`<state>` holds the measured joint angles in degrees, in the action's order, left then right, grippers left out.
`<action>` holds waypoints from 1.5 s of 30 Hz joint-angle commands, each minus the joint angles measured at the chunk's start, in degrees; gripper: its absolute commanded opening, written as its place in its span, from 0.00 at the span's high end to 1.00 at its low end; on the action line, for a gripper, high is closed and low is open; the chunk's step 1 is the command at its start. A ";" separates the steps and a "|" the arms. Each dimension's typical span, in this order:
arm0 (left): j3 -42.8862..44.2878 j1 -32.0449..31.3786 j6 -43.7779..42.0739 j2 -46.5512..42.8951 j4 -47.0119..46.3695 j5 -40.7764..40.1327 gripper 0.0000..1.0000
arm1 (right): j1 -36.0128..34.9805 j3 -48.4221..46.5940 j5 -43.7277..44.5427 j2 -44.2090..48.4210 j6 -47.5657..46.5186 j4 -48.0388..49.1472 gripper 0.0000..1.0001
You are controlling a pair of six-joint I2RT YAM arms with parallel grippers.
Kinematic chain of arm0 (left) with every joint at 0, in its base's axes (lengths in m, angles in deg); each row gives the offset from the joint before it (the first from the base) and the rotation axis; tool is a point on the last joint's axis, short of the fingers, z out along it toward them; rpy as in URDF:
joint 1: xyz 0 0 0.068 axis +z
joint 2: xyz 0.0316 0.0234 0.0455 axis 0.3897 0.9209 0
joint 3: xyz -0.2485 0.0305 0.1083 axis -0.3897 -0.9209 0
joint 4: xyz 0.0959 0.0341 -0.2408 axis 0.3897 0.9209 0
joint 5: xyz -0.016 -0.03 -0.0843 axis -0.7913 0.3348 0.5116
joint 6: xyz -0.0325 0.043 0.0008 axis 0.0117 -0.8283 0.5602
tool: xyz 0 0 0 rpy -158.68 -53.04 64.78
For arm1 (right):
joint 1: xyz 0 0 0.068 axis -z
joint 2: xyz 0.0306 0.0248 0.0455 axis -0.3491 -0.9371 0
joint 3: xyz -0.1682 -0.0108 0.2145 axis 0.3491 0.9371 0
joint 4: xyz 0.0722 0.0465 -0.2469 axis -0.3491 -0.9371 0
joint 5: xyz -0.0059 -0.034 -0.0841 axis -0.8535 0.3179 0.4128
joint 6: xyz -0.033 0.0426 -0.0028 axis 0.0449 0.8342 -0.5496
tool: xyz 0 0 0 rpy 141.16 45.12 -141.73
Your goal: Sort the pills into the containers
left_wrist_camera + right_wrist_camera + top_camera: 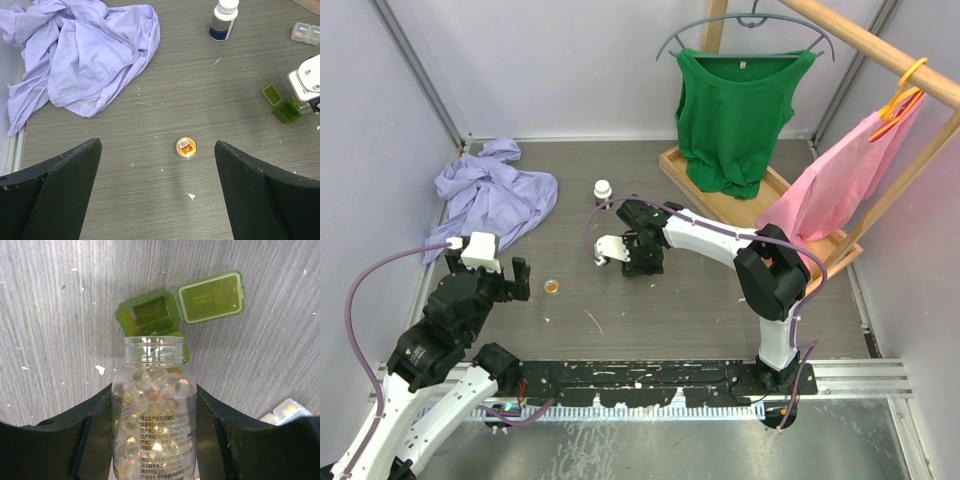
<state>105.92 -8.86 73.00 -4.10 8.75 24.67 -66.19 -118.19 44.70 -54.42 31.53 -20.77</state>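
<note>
My right gripper (154, 390) is shut on a clear uncapped bottle of yellowish softgel pills (152, 410). The bottle's mouth is right over the olive green pill case (149, 314). One compartment's lid (211, 296) is flipped open; the other compartment is closed. The green case also shows in the left wrist view (281, 104). The clear pill case (306, 33) lies farther back, and its corner shows in the right wrist view (287, 410). My left gripper (157, 200) is open and empty, well above the table just short of a small gold cap (186, 146).
A white capped pill bottle (603, 190) stands at the back centre. A lavender garment (490, 195) is heaped at the back left. A wooden rack (760, 190) with a green top and a pink top on hangers fills the back right.
</note>
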 commanded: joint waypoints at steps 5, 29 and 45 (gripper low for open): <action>-0.04 0.23 -0.84 -0.74 -3.43 0.35 0.02 | 0.39 -2.95 -3.25 1.22 -0.44 -3.40 0.99; -0.09 0.24 -0.93 -0.97 -3.57 0.44 0.02 | -0.13 0.11 3.25 2.44 2.60 3.48 0.99; -0.10 0.24 -0.97 -1.18 -3.40 0.54 0.02 | -0.88 0.49 2.97 2.00 1.98 2.38 0.99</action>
<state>105.55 -8.86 72.41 -4.73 8.67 24.71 -67.13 -117.89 46.38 -54.77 32.91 -21.49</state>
